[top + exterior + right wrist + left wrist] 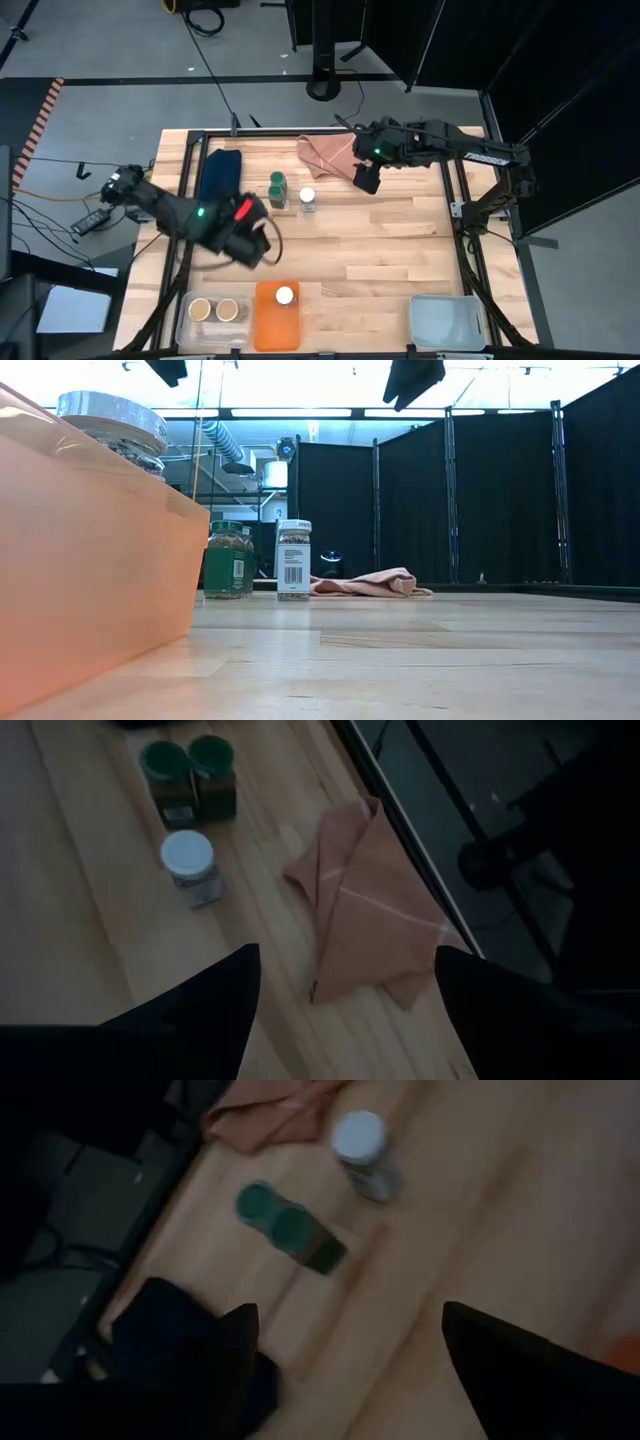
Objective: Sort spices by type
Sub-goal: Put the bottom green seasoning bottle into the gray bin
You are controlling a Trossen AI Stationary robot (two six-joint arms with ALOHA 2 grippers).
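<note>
Sorting spice jars: six jars upright, both claws empty

Standing upright with lids toward the ceiling, all six small round jars are seen on the wooden desk [400, 240] or in bins. Two green-lidded jars [277, 187] are set touching each other near the far edge, with one white-lidded jar [307, 199] just beside them; a barcode label is shown on it in the low view. Two tan-lidded jars [215, 310] are held side by side in a clear bin [186, 328] at the near edge. A second white-lidded jar [285, 296] is kept in the orange bin [277, 325] next to it. The left claw [252, 240] is held above the desk between the green pair and the bins, fingers spread wide, empty. The right claw [365, 178] is held spread beside the pink cloth [328, 152], empty.
</note>
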